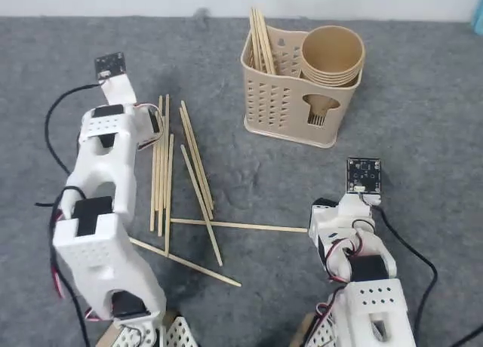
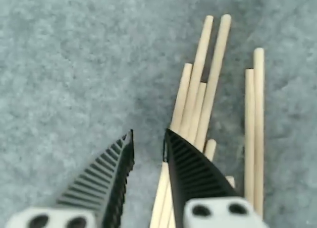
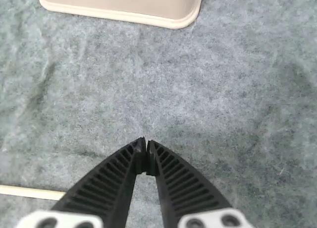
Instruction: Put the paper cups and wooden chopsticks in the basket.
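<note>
table [image 1: 423,136]: grey and carpet-like. Everything sits on it, and we've got one arm at each side.
basket [image 1: 290,109]: beige with holes, upright at the far side, well apart from the loose pile.
paper cups [image 1: 333,53]: a nested stack standing in the basket, so we'd call the cup half done.
loose chopsticks [image 1: 163,170]: a bundle lying roughly parallel on the table just beside the left arm. A few are fanned out and crossing next to it.
crosswise chopstick [image 1: 241,226]: lies flat between the pile and the right arm.
stowed chopsticks [image 1: 260,34]: a few stand tilted in the basket's other compartment.
left pincer [image 2: 148,134]: spread a little with nothing between the jaws. It's low over the bundle's ends; one finger sits above the sticks and the other above bare table.
right pincer [image 3: 146,141]: pressed together and empty, over bare table near the basket's base.
step in hand: we think it's the left arm lining up a pick from the bundle.
doing it well: right now the gap is beside the sticks, not around them. We'd shift sideways so one or two sticks sit between the jaws. We'd also open wider before going down, so a finger doesn't land on top and scatter them.
grip spot: we'd take them nearer the middle than the tips, or they'll likely swing and snag the basket rim on the drop.
</note>
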